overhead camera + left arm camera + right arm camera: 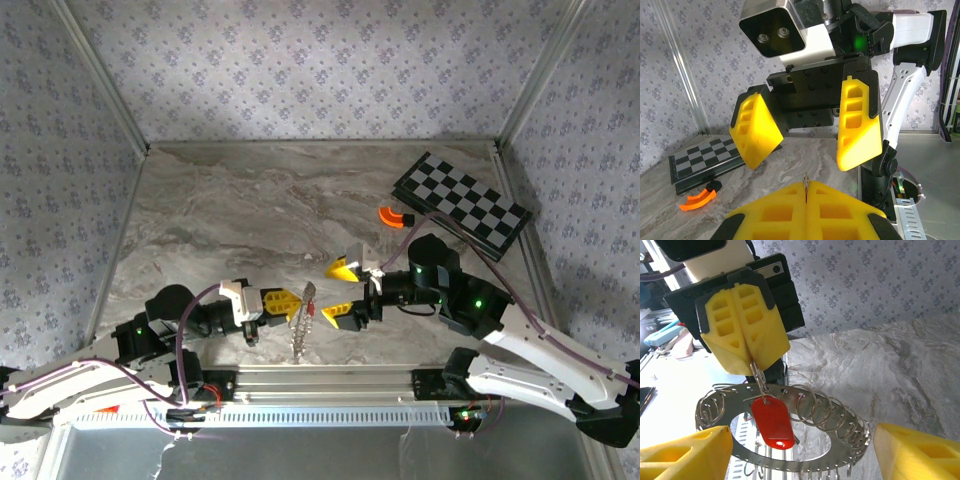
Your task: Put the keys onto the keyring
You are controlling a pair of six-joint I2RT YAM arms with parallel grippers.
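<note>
Left gripper (751,362): yellow jaws pressed together, no gap between the pads. They are clamped on the thin wire ring of the small red key (772,422) tag. The red plastic tag hangs below the fingertips. In the left wrist view a sliver of metal stands up out of the seam between the closed pads.

Keyring (840,415): flat silvery metal ring, pierced with holes and fringed all round with small wire loops. It is raised off the desk and sits just under the left jaws. In the right wrist view the red tag lies across its open centre. From above it appears edge-on between the two grippers. The left jaws do not pinch the flat ring itself.

Right gripper (802,160): yellow jaws spread wide apart, holding nothing and touching nothing. It faces the left gripper with the keyring and key tag in front of its opening.

Grey marble-patterned desk (220,220): carries the arms and the items below.

Black-and-white chequered board (465,205): flat at the far right corner of the desk.

Orange curved piece (393,216): on the desk just beside the board's near-left edge, well apart from both grippers
</note>
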